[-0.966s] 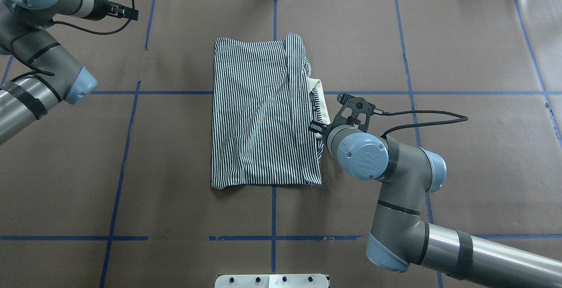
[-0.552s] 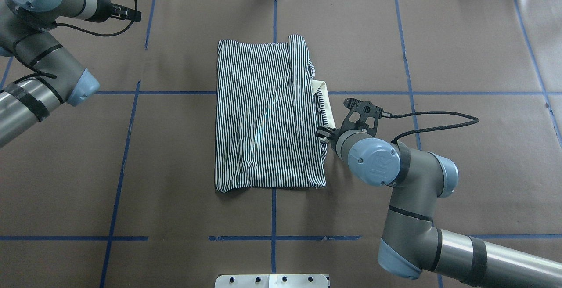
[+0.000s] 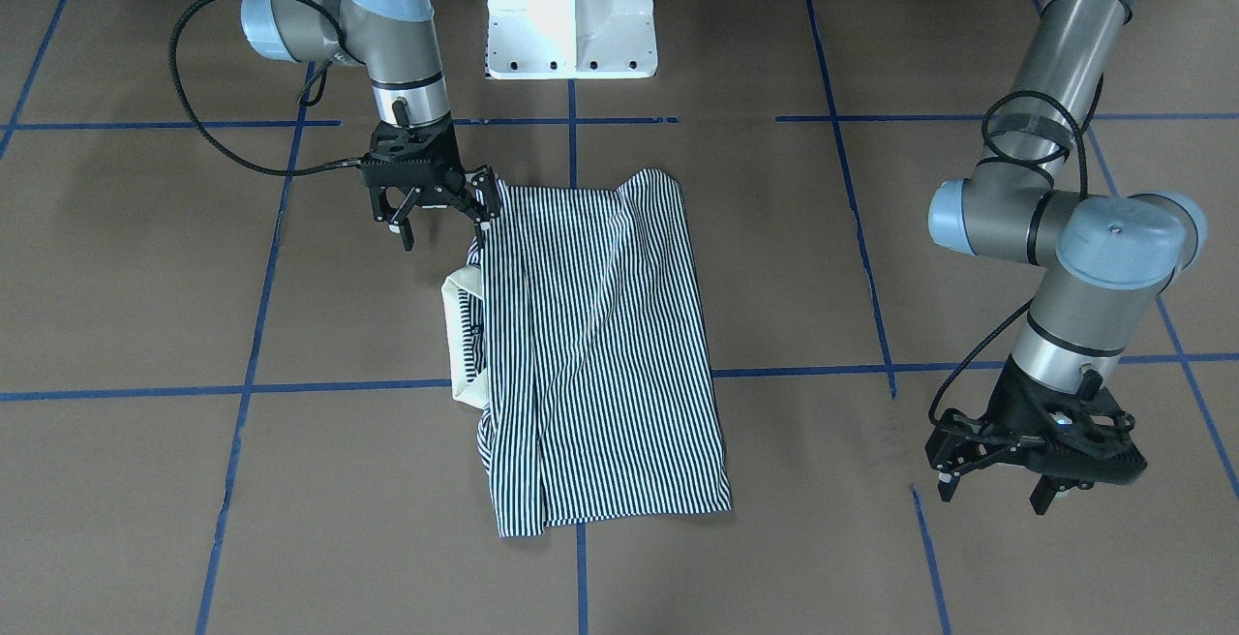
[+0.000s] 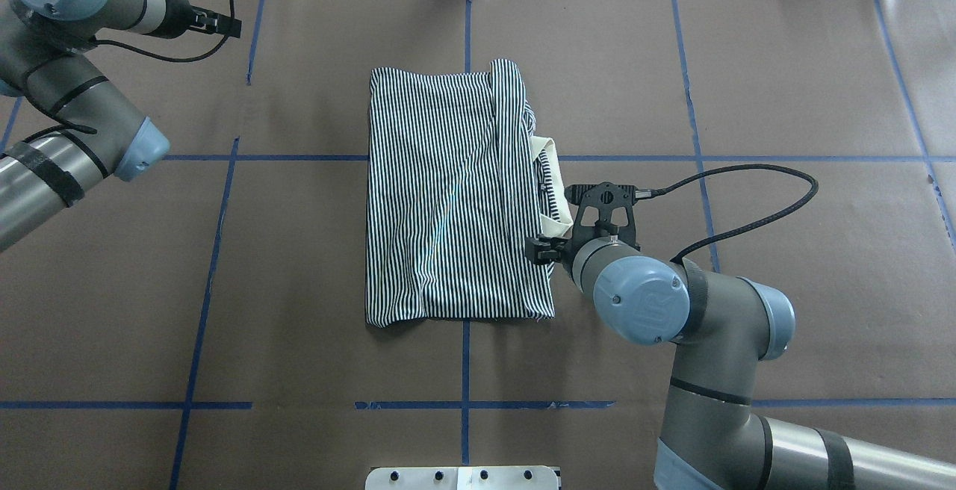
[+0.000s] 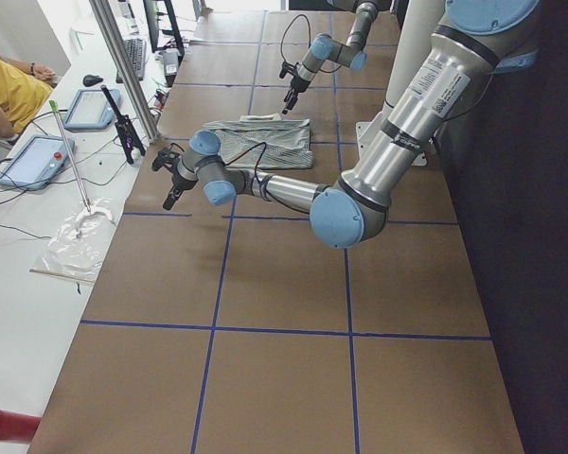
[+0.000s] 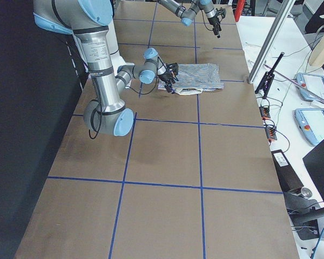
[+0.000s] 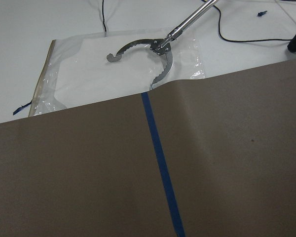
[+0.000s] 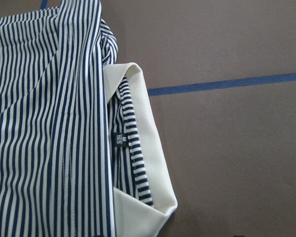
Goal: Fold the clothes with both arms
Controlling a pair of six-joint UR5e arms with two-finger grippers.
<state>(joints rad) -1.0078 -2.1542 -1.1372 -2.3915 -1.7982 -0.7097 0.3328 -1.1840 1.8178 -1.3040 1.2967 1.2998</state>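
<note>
The table (image 4: 784, 64) bears it all. The left arm (image 3: 1070, 257) hovers far left, jaws spread and empty, clear of the cloth. The right arm (image 4: 642, 299) hangs its jaws, also spread, beside the polo shirt (image 4: 448, 199), which lies folded mid-table, probably to move to the shirt's edge nearest the robot's base.

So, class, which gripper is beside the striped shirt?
The right gripper, at the shirt's edge near its collar; the left gripper hovers far off.
</note>
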